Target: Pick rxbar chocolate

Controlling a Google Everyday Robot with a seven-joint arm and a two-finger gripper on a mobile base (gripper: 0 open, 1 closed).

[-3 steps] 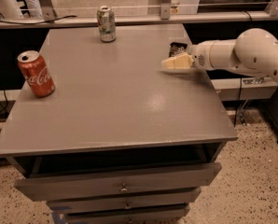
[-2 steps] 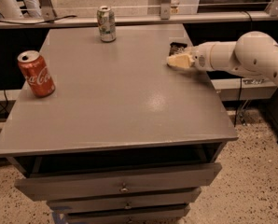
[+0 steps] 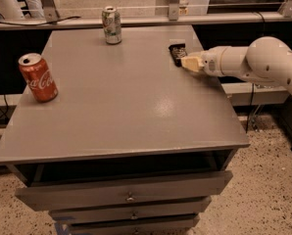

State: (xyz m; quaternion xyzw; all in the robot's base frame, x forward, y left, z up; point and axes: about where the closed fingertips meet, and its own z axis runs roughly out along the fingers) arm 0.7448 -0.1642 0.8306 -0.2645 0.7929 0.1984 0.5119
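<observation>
**Open middle, things at the edges**

The worktop (image 3: 126, 111) offers free room across its middle and front, so the way in from the front or from above is open there. A red can (image 3: 37, 77) stands upright near the left edge. A green-and-white can (image 3: 111, 25) stands upright at the back, left of centre. Both are well apart from the chocolate bar (image 3: 177, 53), which lies flat near the back right edge. The pincer (image 3: 189, 62) sits just beside the bar on its right, and the white arm (image 3: 254, 62) behind it fills the approach from that side. A rail (image 3: 224, 18) runs along behind the back edge.
</observation>
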